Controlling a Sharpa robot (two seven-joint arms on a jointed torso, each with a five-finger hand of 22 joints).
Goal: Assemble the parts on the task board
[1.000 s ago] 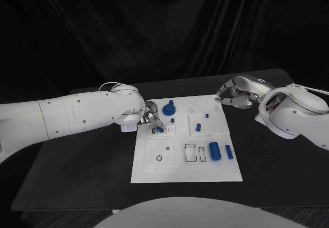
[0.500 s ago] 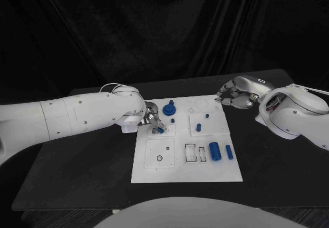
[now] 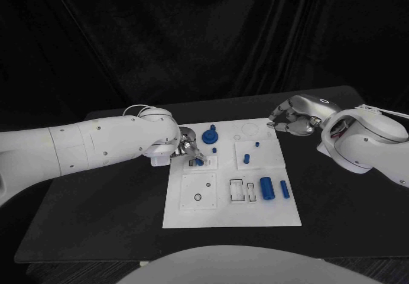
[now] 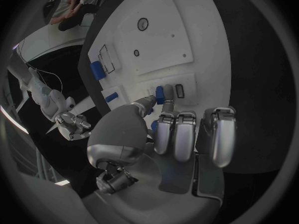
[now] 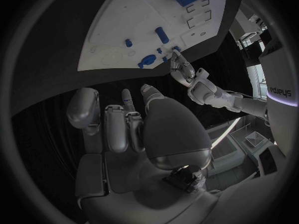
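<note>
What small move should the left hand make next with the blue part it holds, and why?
Probably a slight push straight down. The left hand pinches a small blue part right at a slot on the task board, and the part looks not fully seated. The right hand hovers off the board's far corner, holding nothing, so it need not move.

Dim scene, black backdrop and table (image 3: 102,225) swallow light. White task board (image 3: 230,216) brightest, no glare. Wrist views strongly fisheye, edges curved, dark rims. Soft shadows under arms.
</note>
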